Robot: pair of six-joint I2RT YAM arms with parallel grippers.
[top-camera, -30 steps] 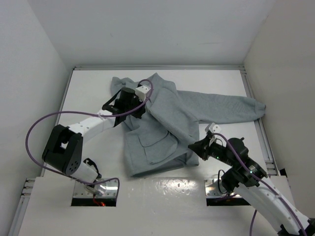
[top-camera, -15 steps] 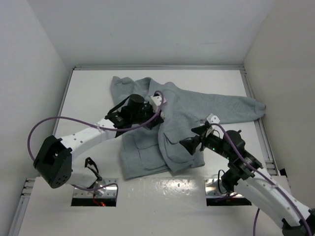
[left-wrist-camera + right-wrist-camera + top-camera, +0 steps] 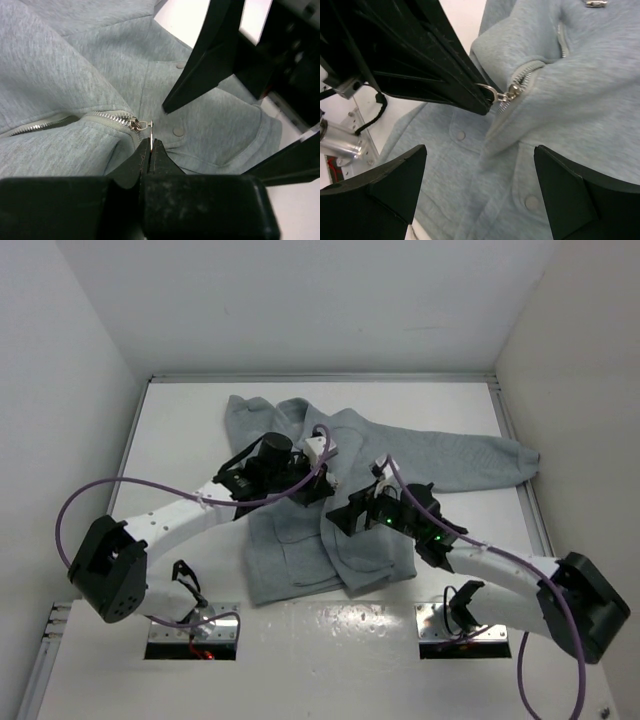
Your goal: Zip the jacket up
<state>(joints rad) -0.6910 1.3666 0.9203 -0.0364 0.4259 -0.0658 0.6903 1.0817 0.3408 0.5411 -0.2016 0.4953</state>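
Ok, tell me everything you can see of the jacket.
The jacket is light grey, soft fleece-like fabric, lying crumpled on the white table, with one sleeve stretched toward the right side. It has snap-flap pockets and a silver-toothed zipper. The left hand is shut on its pull tab.

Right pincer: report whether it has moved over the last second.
Yes. The right pincer has swung left, away from the table's right rail, and now sits open over the jacket front.

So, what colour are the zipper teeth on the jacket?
Silver; the zipper teeth show best in the left wrist view.
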